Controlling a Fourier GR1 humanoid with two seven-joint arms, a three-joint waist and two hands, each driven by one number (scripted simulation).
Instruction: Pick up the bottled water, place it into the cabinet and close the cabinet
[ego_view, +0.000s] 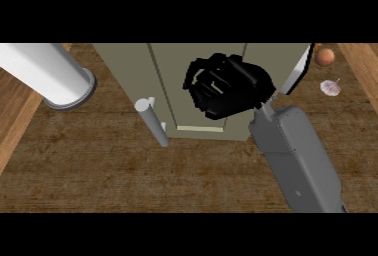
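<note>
Fingers (198, 82) of our right hand (229, 90) are curled in narrow, directly over the front of the grey-green cabinet (125, 70). We see nothing clasped among them. The bottled water does not show; we cannot tell whether it sits under the hand or inside the cabinet. Our grey forearm (299, 155) comes up to the cabinet's right front corner. At the cabinet's right edge a white, black-edged thing (297, 72) stands. A grey bar handle (151, 122) hangs at the cabinet's left front. A white cylinder (44, 70) stands left of the cabinet. A brown egg-shaped thing (325, 56) and a garlic bulb (330, 87) lie right of it on the counter (111, 175).
</note>
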